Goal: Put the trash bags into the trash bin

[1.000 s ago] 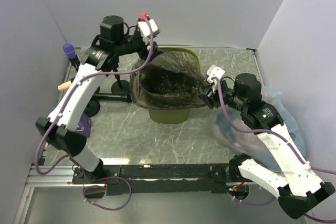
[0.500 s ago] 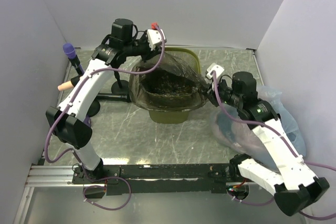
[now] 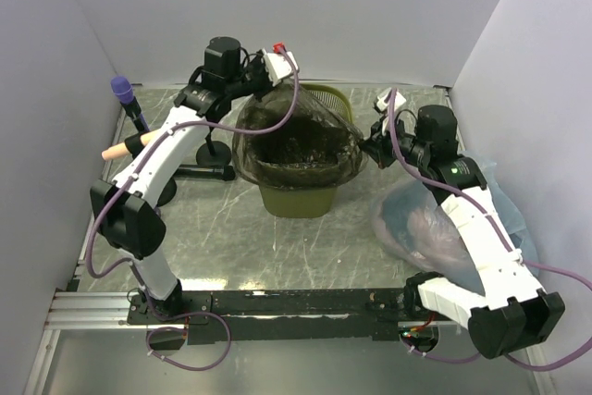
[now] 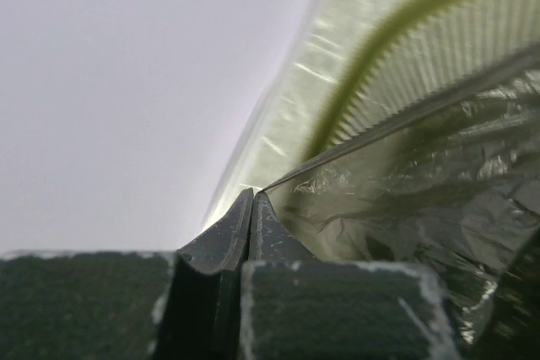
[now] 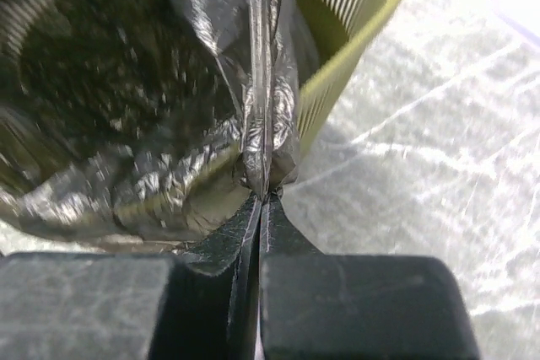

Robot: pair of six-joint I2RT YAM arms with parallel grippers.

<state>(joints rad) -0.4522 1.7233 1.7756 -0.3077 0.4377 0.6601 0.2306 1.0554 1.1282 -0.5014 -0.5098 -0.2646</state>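
Black plastic trash bag (image 3: 296, 141) spans the trash bin (image 3: 294, 201), left gripper (image 4: 251, 196) and right gripper (image 5: 263, 196) seemingly pinching opposite edges.

left fingers (image 4: 221, 238) fill bottom edge, dark, textured pads pressed flat together, tips meeting at centre with no gap. thin edge of trash bag (image 4: 422, 183) pinched right at tips; edge runs taut as straight line up toward right. bag dark grey, translucent, crinkly, glossy folds across lower right. trash bin (image 4: 396, 27) behind bag: olive-green rim curving from centre to upper right, slatted wall below rim. pale veined table (image 4: 291, 99) just left of rim. plain pale wall (image 4: 126, 82) fills left half.
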